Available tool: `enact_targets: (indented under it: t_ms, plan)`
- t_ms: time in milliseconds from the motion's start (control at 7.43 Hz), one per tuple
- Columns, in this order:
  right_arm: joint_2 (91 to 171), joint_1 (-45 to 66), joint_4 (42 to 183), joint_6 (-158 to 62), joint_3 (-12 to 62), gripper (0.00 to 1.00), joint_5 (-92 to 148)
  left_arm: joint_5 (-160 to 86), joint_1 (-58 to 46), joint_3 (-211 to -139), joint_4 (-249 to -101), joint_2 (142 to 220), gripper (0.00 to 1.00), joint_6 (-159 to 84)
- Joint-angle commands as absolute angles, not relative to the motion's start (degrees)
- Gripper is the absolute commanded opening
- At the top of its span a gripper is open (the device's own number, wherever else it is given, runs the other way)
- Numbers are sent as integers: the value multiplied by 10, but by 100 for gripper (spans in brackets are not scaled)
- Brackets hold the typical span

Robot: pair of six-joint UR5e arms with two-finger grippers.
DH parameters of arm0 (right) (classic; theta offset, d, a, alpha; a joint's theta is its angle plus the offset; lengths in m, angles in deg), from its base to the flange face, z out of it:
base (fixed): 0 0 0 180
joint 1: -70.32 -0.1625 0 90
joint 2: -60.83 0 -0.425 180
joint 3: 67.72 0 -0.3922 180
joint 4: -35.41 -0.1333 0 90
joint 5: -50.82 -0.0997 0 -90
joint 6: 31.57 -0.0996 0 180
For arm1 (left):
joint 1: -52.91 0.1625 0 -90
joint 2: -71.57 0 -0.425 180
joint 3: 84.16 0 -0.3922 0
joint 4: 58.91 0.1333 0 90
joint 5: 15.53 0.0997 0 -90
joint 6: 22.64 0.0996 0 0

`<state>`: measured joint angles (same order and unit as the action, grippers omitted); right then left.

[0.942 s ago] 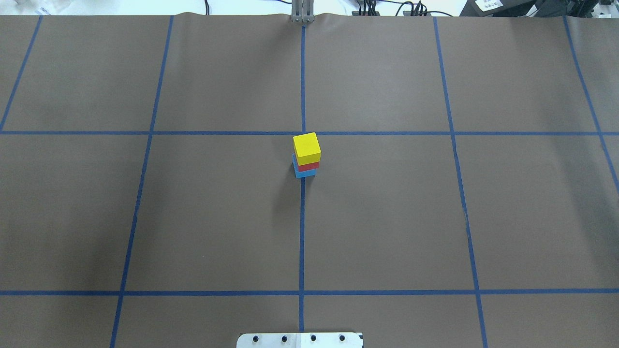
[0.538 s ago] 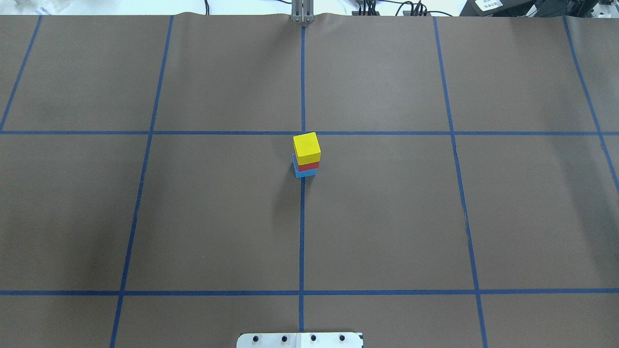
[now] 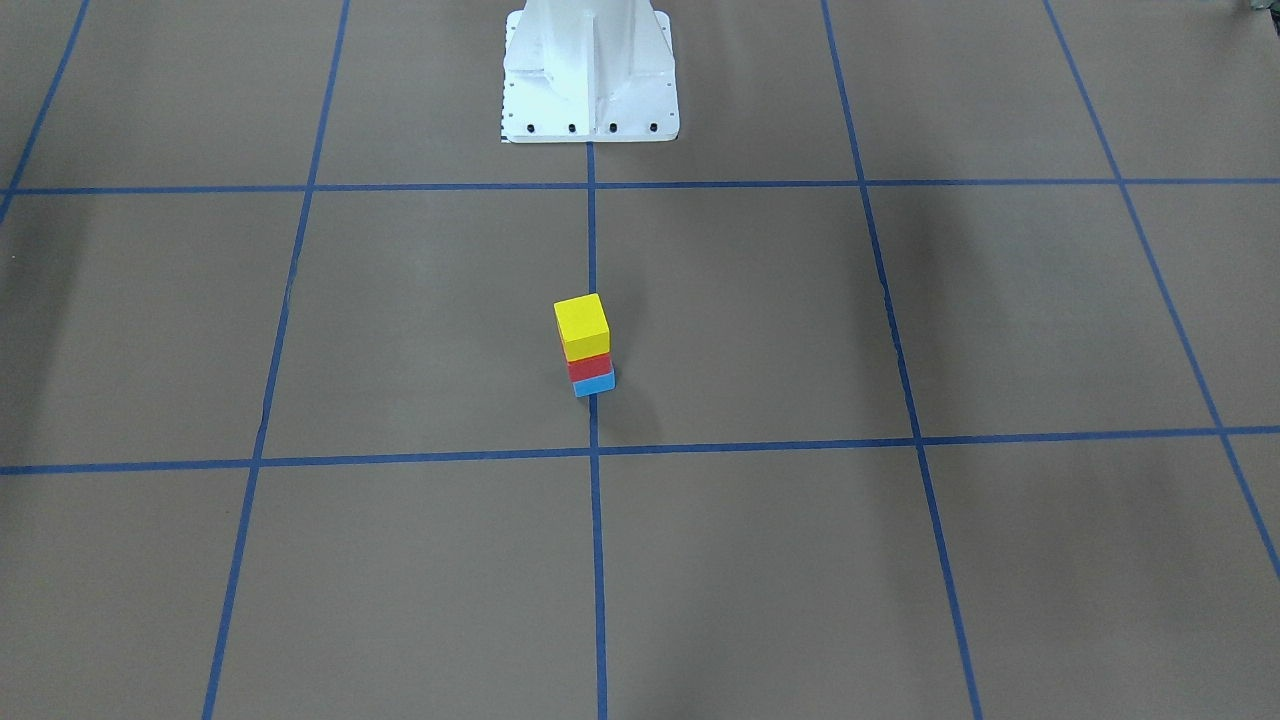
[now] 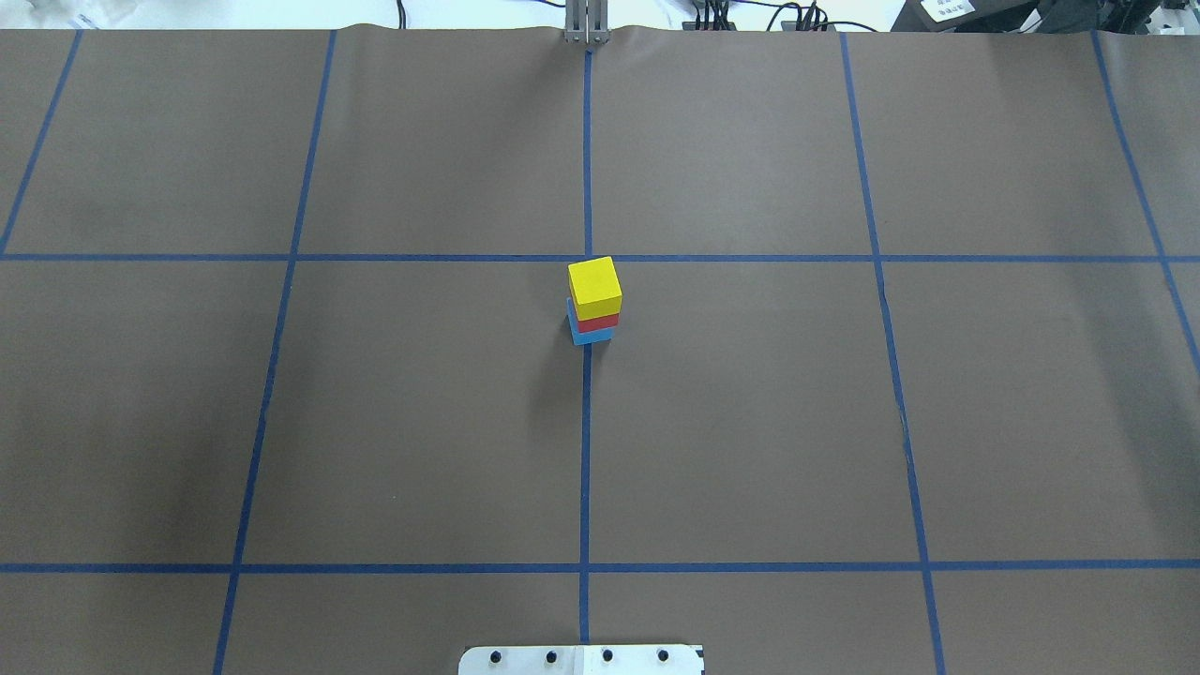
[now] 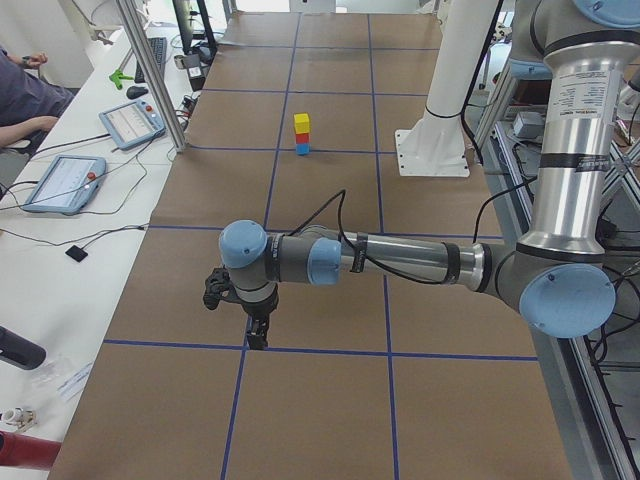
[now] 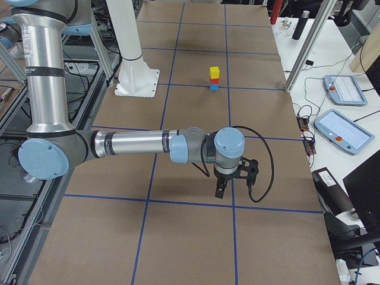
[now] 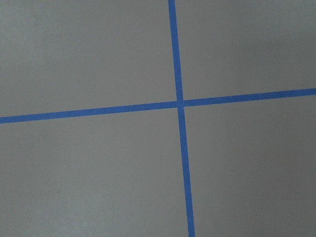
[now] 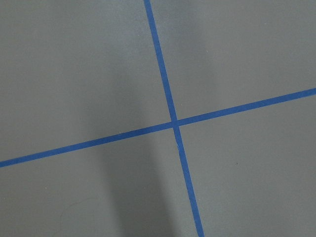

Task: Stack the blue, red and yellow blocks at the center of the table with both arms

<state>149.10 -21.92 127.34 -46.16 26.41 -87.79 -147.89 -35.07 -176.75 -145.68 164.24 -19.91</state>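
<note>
A yellow block (image 4: pixel 594 286) sits on a red block (image 4: pixel 597 322), which sits on a blue block (image 4: pixel 591 336), as one upright stack at the table's center on the middle tape line. The stack also shows in the front-facing view (image 3: pixel 581 323) and small in both side views. My left gripper (image 5: pixel 258 335) hangs well above the table far from the stack, seen only in the exterior left view. My right gripper (image 6: pixel 219 190) does the same in the exterior right view. I cannot tell whether either is open or shut. Both wrist views show only brown paper and blue tape.
The table is covered in brown paper with a blue tape grid (image 4: pixel 586 469). The white robot base (image 3: pixel 590 70) stands at the robot's edge. Tablets (image 5: pixel 63 182) and cables lie on the side bench, where an operator's arm (image 5: pixel 25 100) shows.
</note>
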Motion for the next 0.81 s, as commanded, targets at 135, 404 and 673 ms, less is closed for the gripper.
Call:
enact_targets:
  t_ms: [135, 404, 673]
  plan:
    - [1493, -220, 1273, -462, 266, 100, -877, -1479, -351, -1768, -1457, 1644, 100, -199]
    - [1493, -221, 1273, -462, 268, 100, -877, -1479, -351, -1767, -1457, 1644, 100, -199]
    - [1498, -220, 1271, -462, 268, 100, -876, -1479, -351, -1765, -1457, 1644, 100, -199]
